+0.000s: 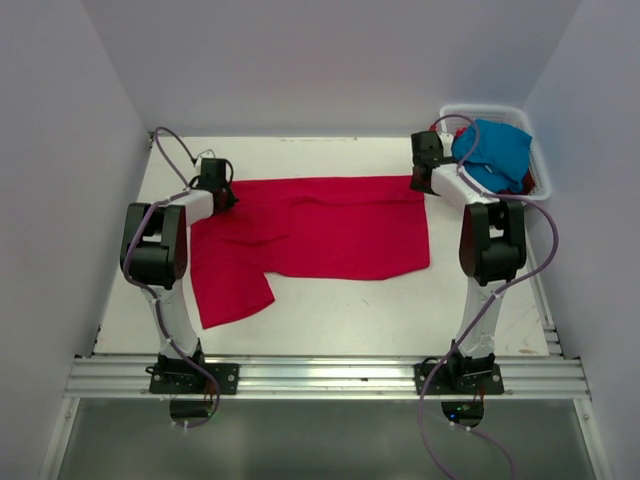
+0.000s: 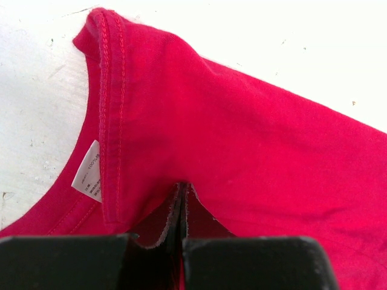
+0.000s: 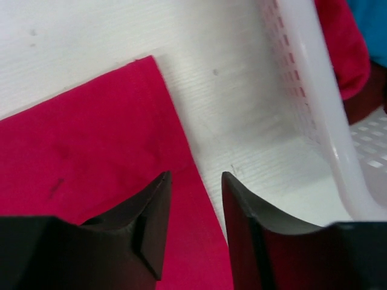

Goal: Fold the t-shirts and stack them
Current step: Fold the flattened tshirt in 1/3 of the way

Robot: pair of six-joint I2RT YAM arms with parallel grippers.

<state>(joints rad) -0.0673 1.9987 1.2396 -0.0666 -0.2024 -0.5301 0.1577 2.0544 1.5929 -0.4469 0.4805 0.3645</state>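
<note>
A crimson red t-shirt (image 1: pixel 330 230) lies on the white table, with its far side folded over and one part hanging toward the front left. My left gripper (image 1: pixel 226 198) is shut on its far left edge. In the left wrist view the fingers (image 2: pixel 181 188) pinch the red cloth (image 2: pixel 242 133) next to the collar and its white label (image 2: pixel 88 171). My right gripper (image 1: pixel 421 182) is open at the shirt's far right corner. In the right wrist view its fingers (image 3: pixel 195 176) straddle the red cloth's edge (image 3: pixel 91 151). A turquoise t-shirt (image 1: pixel 495 150) lies in the basket over another red one (image 1: pixel 527 182).
The white slatted basket (image 1: pixel 497 109) stands at the far right corner, close beside my right gripper; its wall shows in the right wrist view (image 3: pixel 314 90). Grey walls enclose the table on three sides. A metal rail (image 1: pixel 320 375) runs along the near edge.
</note>
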